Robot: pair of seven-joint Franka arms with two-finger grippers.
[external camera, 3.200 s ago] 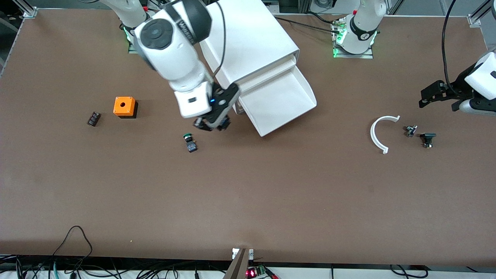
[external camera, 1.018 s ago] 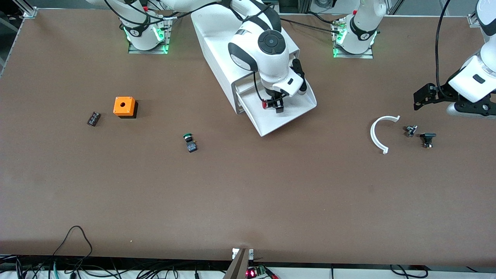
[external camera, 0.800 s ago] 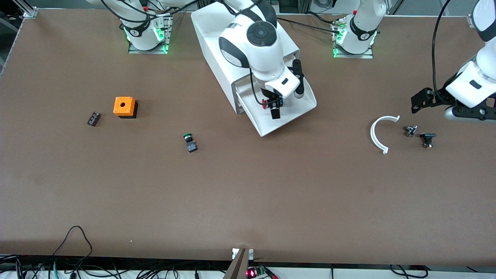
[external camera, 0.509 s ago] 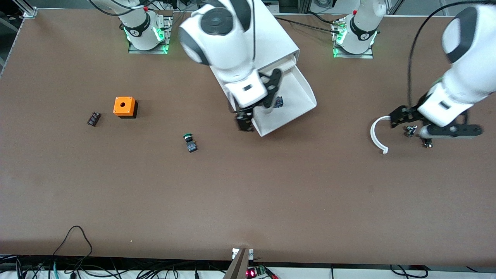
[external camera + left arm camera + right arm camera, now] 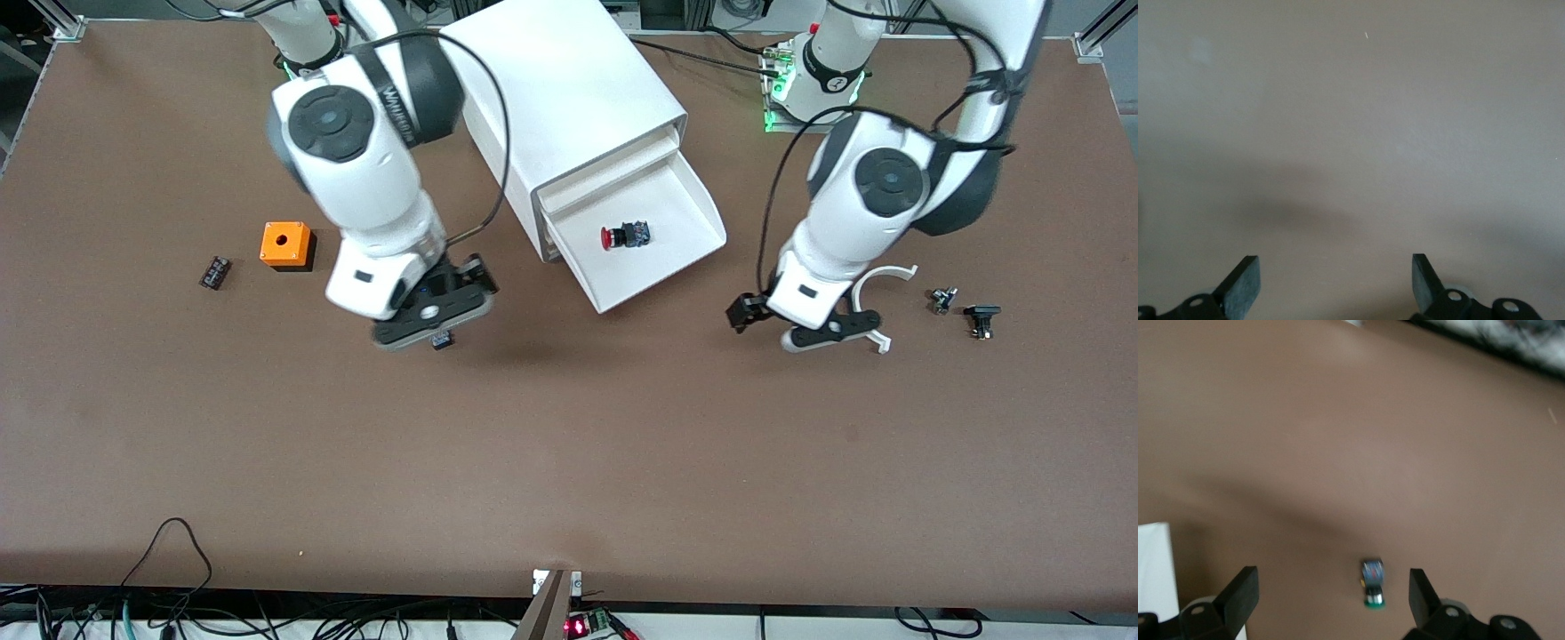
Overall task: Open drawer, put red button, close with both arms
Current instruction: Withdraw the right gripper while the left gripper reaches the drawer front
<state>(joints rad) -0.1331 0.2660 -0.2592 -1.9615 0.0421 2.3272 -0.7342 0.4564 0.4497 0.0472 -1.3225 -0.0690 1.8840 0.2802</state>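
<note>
The red button lies on its side in the drawer, the lowest one, pulled out of the white cabinet. My right gripper is open and empty, over the green-capped button on the table, toward the right arm's end from the drawer. The right wrist view shows that green button between my right gripper's spread fingers. My left gripper is open and empty over bare table, toward the left arm's end from the drawer. The left wrist view shows my left gripper over bare table only.
An orange box with a hole and a small dark part lie toward the right arm's end. A white curved piece and two small dark parts lie by the left gripper.
The right gripper let go of the red button in the drawer and swung away to over the green button. The left arm swung in from the table's end toward the drawer.
</note>
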